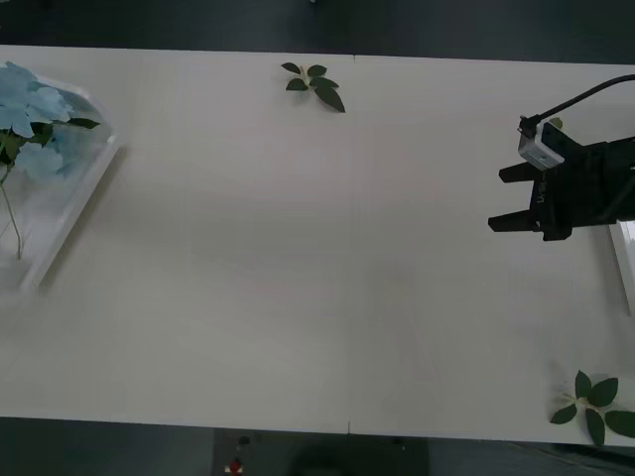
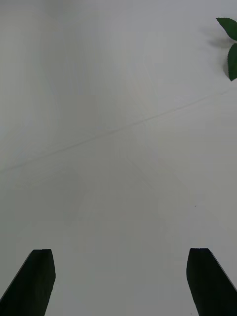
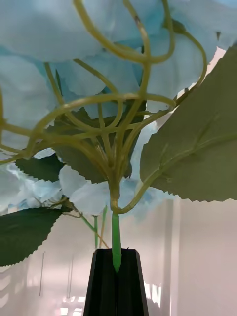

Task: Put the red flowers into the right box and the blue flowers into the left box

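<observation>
blue flowers [image 3: 98, 59] stem pinched between left gripper [image 3: 117, 276] fingers

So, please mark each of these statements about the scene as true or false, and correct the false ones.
1. The left hand is shut on the stem of a blue flower. True.
2. The right hand holds a red flower. False: its fingers are open and hold nothing, above the bare table.
3. Blue flowers lie in the left box. True.
4. Three loose leaf sprigs lie on the table. False: there are two, one at the far edge and one at the near right corner.
5. A red flower lies in the middle of the table. False: the middle is bare.
</observation>
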